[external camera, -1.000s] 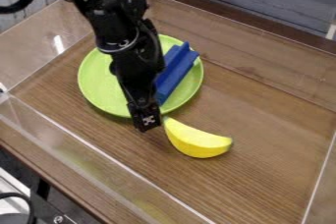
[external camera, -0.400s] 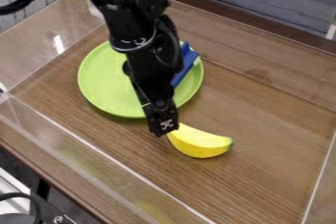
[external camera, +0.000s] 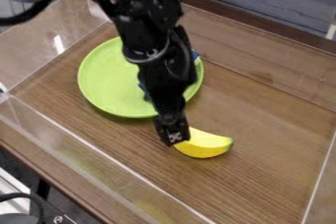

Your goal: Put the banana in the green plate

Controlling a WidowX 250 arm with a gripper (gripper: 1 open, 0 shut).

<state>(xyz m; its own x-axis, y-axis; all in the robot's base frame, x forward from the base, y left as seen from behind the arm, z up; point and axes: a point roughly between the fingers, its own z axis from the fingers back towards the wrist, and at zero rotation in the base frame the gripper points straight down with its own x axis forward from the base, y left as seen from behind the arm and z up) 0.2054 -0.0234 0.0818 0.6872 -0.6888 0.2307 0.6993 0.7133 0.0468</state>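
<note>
We see the banana [external camera: 203, 147] lying on the wooden table [external camera: 262, 110], just off the near right edge of the green plate [external camera: 105, 81] and not yet in it. Over the last second the gripper [external camera: 172, 134] has slid from the plate's rim across to the banana, and it now hangs pointing steeply down over the fruit's left end, its fingers spread wide and holding nothing; whether they already touch the banana we cannot tell. That shift suggests to us that the reach is nearly done and the grasp comes next, followed by a short carry back onto the plate. A dark-blue block [external camera: 194, 63] rests on the plate's far right side, mostly hidden behind the arm, so free room lies toward the plate's left and middle. The table is brown wood grain, fenced by clear plastic walls [external camera: 53, 135], with a grey panelled wall beyond.
</note>
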